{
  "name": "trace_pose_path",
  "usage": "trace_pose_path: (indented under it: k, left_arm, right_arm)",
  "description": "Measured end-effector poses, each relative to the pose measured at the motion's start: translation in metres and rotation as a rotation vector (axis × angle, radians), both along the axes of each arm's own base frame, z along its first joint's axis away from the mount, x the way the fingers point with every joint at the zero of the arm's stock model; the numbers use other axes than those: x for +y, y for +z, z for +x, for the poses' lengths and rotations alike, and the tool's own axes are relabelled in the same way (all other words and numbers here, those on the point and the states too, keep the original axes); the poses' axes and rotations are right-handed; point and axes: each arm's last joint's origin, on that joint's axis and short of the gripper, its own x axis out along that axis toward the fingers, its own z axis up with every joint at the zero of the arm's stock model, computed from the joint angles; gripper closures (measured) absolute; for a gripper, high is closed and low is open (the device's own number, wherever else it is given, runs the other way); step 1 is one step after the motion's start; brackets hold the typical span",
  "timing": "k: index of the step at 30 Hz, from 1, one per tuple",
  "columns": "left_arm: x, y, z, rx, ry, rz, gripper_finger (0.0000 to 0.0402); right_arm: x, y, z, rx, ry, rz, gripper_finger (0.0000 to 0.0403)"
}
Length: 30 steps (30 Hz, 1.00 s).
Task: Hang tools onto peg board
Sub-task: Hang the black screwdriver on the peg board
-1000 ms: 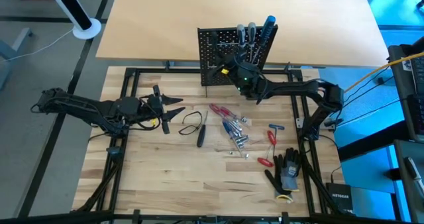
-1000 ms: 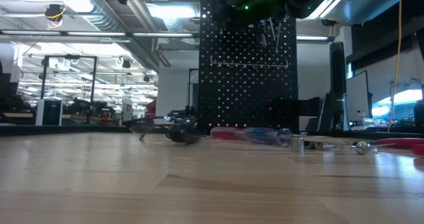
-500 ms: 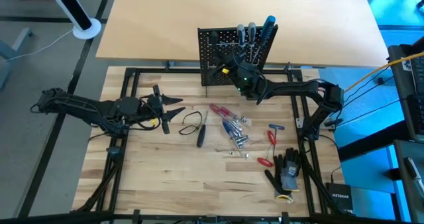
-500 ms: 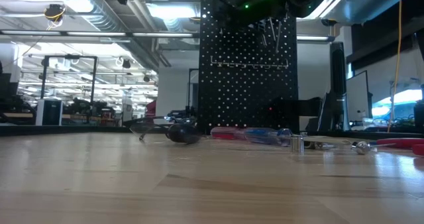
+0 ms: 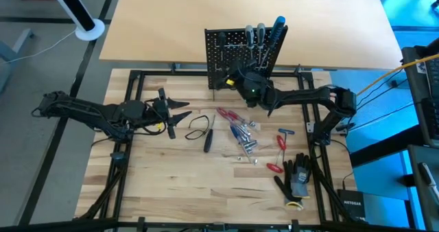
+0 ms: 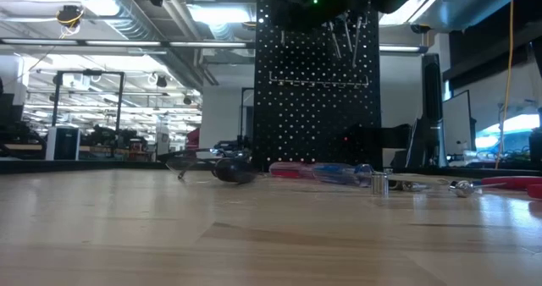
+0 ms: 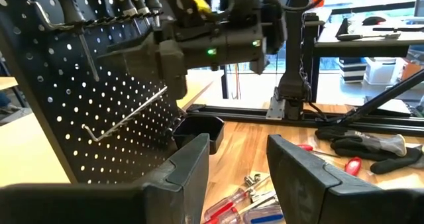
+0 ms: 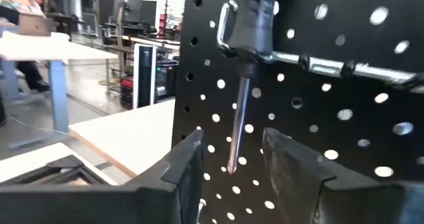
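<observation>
A hung screwdriver [image 8: 242, 85] dangles between the open right claw's [image 8: 232, 159] fingers.

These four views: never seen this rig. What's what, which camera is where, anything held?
Two dark robot arms work at a wooden table. One camera looks straight down, one sits at table height, and one rides on each wrist. The right gripper is open at the peg board, its fingers either side of a hanging screwdriver, holding nothing. The left gripper waits open over the table's left side, empty. Loose screwdrivers and black gloves lie on the table.
</observation>
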Motion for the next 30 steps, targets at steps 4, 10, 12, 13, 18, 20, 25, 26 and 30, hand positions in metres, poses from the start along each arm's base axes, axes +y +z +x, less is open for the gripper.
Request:
trace_pose_path:
  k: [4, 10, 12, 13, 18, 20, 25, 26, 30]
  left_arm:
    - [0.0, 0.0, 0.0, 0.0, 0.0, -0.002, 0.026]
    - [0.0, 0.0, 0.0, 0.0, 0.0, -0.003, 0.026]
    - [0.0, -0.001, 0.0, 0.01, 0.0, -0.002, 0.026]
    - [0.0, -0.002, 0.0, 0.022, 0.0, 0.0, 0.026]
    - [0.0, -0.005, -0.001, 0.052, 0.0, 0.004, 0.026]
    - [0.0, -0.005, -0.001, 0.057, 0.0, 0.005, 0.026]
    - [0.0, -0.005, -0.001, 0.058, 0.0, 0.005, 0.026]
    - [0.0, -0.005, -0.001, 0.057, 0.0, 0.005, 0.026]
    - [0.0, -0.006, 0.0, 0.057, 0.001, -0.004, 0.026]
  right_arm:
    - [0.016, 0.0, 0.002, 0.063, -0.039, -0.026, 0.024]
    - [0.04, -0.001, 0.004, 0.123, -0.051, -0.048, 0.0239]
    - [0.05, -0.002, 0.005, 0.147, -0.038, -0.057, 0.0239]
    - [0.057, -0.002, 0.006, 0.159, -0.031, -0.059, 0.0239]
    - [0.088, -0.006, 0.002, 0.246, 0.014, -0.043, 0.0239]
    - [0.099, -0.005, -0.003, 0.264, 0.054, -0.014, 0.0239]
    - [0.122, -0.008, -0.022, 0.31, 0.233, 0.14, 0.0239]
    - [0.126, -0.009, -0.025, 0.323, 0.284, 0.181, 0.0239]
    - [0.139, -0.022, -0.029, 0.384, 0.458, 0.338, 0.0239]
